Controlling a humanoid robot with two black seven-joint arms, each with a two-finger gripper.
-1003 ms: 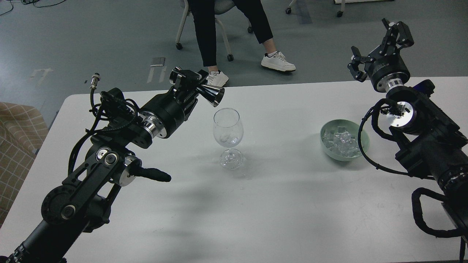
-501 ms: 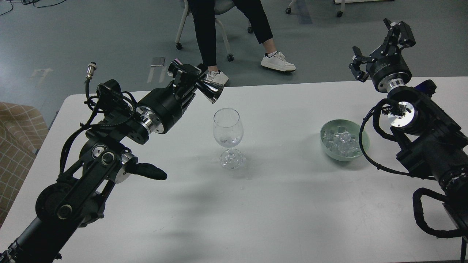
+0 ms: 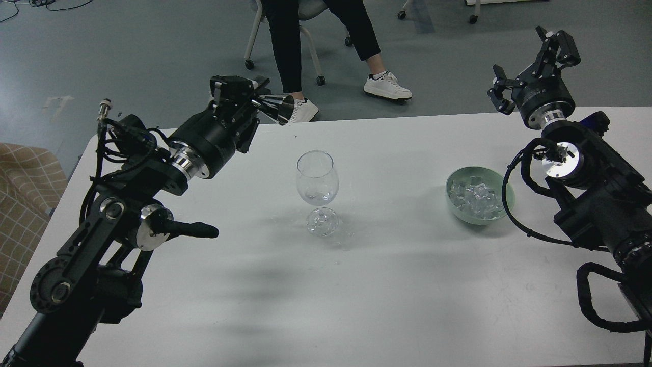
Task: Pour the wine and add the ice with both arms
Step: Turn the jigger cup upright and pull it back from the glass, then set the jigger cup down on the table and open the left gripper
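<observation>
A clear stemmed wine glass [image 3: 318, 184] stands upright mid-table with a little clear wine [image 3: 319, 195] in its bowl. My left gripper [image 3: 239, 97] is shut on a shiny steel jigger [image 3: 275, 108], held on its side up and to the left of the glass, mouth toward the right. A pale green bowl [image 3: 504, 196] to the right holds a heap of clear ice cubes [image 3: 476, 197]. My right gripper [image 3: 532, 61] is open and empty, raised behind and to the right of the bowl, past the table's far edge.
The white table [image 3: 387, 285] ends at a far edge near both grippers. A seated person's legs [image 3: 367, 35] and white shoes [image 3: 387, 85] with a wheeled chair are on the floor beyond. A checked fabric seat [image 3: 23, 188] is at the left.
My left gripper has drawn the jigger up and to the left, away from the glass rim. The right gripper has barely moved. Glass and bowl are unmoved.
</observation>
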